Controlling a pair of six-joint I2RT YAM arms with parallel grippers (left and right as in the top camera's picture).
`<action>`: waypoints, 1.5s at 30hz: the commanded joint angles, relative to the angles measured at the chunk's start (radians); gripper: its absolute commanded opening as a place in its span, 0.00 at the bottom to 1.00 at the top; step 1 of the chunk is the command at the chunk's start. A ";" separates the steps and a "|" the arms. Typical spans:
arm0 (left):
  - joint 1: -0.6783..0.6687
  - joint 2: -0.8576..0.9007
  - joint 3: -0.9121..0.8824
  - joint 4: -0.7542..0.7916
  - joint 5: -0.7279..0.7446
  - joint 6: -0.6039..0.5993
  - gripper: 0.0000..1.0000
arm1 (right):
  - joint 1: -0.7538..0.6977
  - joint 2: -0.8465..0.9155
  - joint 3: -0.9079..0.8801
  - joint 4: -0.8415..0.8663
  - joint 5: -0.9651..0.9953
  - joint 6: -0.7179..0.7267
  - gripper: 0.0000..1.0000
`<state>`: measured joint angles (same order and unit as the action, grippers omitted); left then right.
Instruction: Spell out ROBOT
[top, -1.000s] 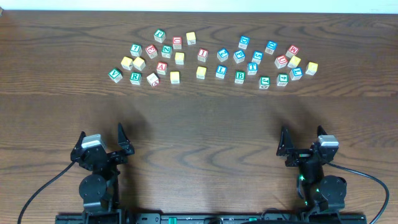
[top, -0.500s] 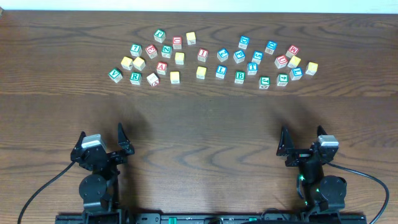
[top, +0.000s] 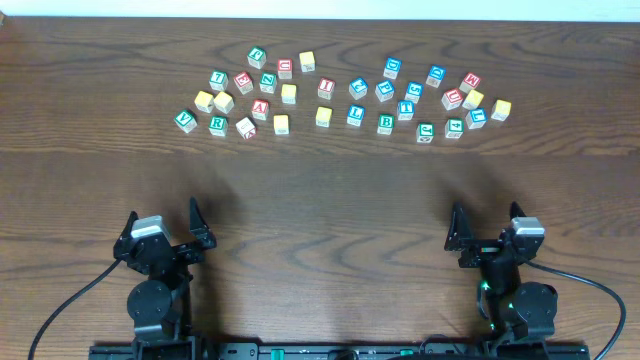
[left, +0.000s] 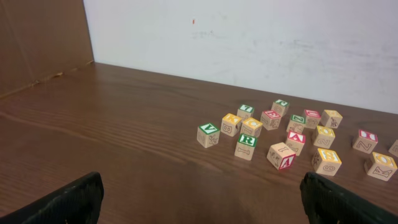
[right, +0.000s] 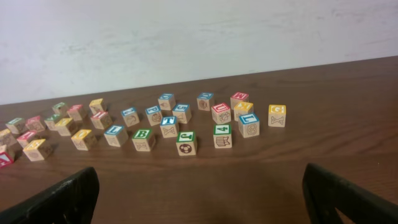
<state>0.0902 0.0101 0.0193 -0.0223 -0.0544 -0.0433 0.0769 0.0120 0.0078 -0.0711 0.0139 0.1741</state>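
Observation:
Small wooden letter cubes lie scattered across the far half of the table. The green R cube (top: 218, 125) (left: 246, 144) is at the left of the scatter. The green B cube (top: 386, 123) (right: 143, 138) is right of centre, and the blue T cube (top: 405, 110) (right: 169, 124) sits just behind it. Several yellow-faced cubes, such as one (top: 281, 124) and another (top: 323, 116), lie among them; I cannot read their letters. My left gripper (top: 163, 220) (left: 201, 205) and right gripper (top: 486, 215) (right: 202, 202) stand open and empty near the front edge, far from the cubes.
A green V cube (top: 185, 120) (left: 208, 132) and a red A cube (top: 260, 108) (left: 296, 138) lie near the R. Bare brown tabletop (top: 320, 220) stretches between the grippers and the cubes. A white wall (right: 186, 37) stands behind the table.

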 joint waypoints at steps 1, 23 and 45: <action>0.005 -0.006 -0.015 -0.045 -0.009 0.020 1.00 | -0.003 -0.004 -0.002 -0.004 -0.006 -0.003 0.99; 0.005 -0.006 -0.004 0.026 -0.005 0.017 0.99 | -0.003 -0.004 -0.002 0.008 -0.005 -0.080 0.99; 0.005 0.054 0.072 0.026 -0.005 0.017 0.99 | -0.003 -0.003 0.026 0.068 -0.006 -0.087 0.99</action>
<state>0.0902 0.0452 0.0330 0.0002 -0.0547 -0.0437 0.0769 0.0120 0.0082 -0.0063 0.0139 0.1009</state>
